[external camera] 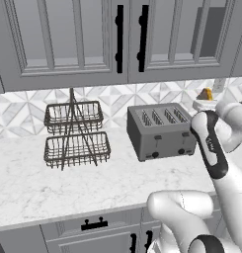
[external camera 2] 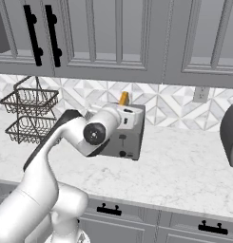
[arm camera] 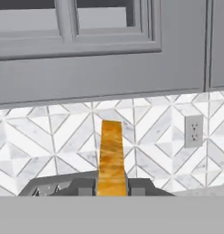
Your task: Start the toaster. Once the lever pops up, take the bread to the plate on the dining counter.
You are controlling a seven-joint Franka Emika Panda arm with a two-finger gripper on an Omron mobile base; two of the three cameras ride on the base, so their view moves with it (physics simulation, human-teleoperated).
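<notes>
Above the toaster (external camera: pixel 161 130), pincer (arm camera: pixel 111 188) grips the upright bread (arm camera: pixel 111 157).

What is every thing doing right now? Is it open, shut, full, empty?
Bread: upright, held between the gripper's fingers, lifted clear of the toaster.
Gripper: shut on the bread.
Toaster: upright on the worktop, its visible slots empty.
Wire baskets: both tiers empty.
Cabinet doors: shut.
</notes>
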